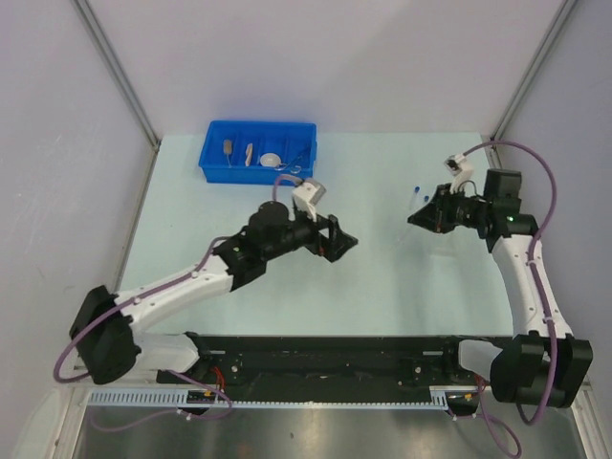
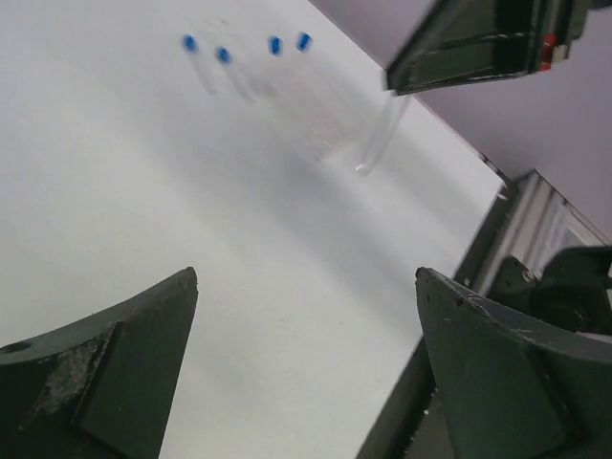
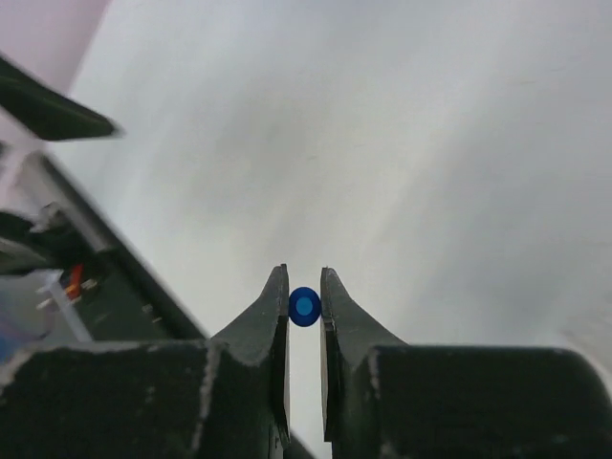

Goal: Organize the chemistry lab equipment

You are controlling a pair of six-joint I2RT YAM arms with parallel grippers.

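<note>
Gripping a clear plastic tube with a blue cap [image 3: 304, 306], the right pincer [image 3: 304, 279] holds it over the pale worktop [image 1: 382, 287] near four matching tubes [image 2: 223, 54], likely to group them; the left pincer [image 2: 306, 274] hangs wide open, empty.

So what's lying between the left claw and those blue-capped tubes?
Nothing: only bare table separates the left gripper from the blue-capped tubes, as seen in the top view and the left wrist view.
</note>
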